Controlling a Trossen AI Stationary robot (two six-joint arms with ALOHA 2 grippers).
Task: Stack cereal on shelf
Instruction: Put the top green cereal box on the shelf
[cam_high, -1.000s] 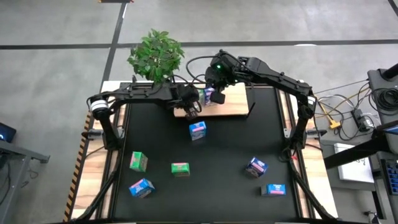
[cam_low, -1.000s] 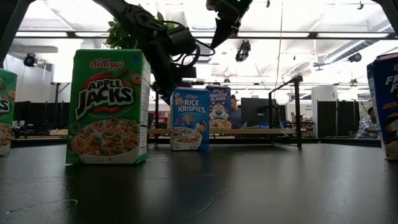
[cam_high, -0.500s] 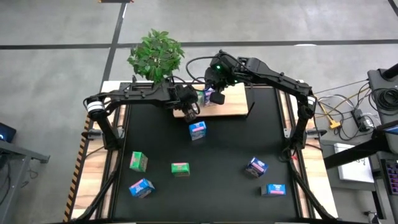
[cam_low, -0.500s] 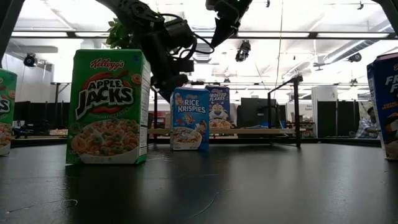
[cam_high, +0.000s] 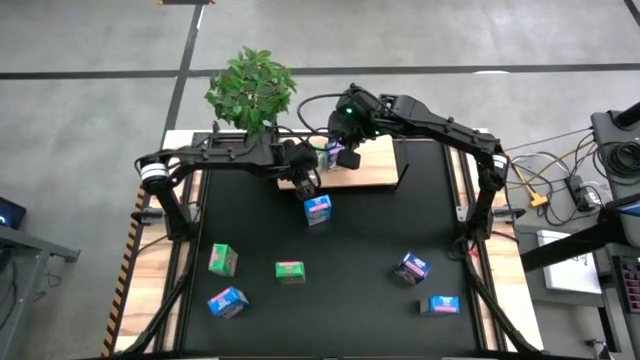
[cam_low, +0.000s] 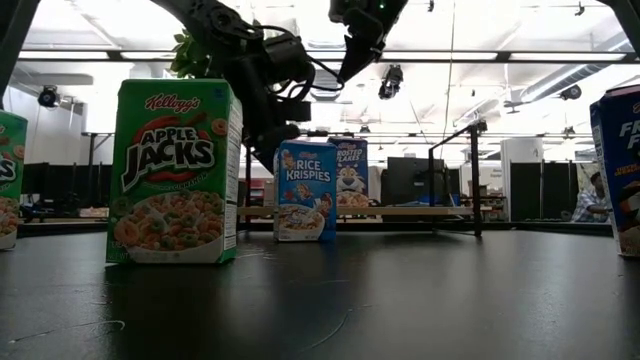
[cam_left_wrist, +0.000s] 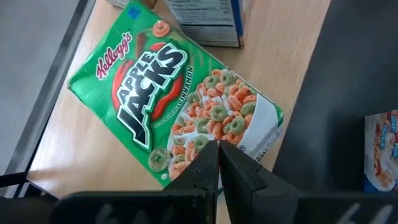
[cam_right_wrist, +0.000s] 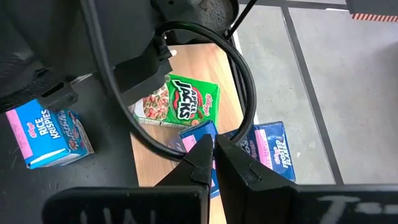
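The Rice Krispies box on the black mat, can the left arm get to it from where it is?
Probably yes. The left gripper, shut and empty, hangs just beyond the upright Rice Krispies box, over the shelf edge. Nothing stands between them; it must open first.

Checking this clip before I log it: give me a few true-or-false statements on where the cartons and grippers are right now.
1. An Apple Jacks carton lies flat on the wooden shelf. True.
2. The left gripper is shut on that carton. False: shut, but empty, above it.
3. The Rice Krispies carton stands on the black mat. True.
4. The right gripper is wide open. False: shut, holding nothing.
5. The shelf holds only green cartons. False: a blue Frosted Flakes carton is there too.
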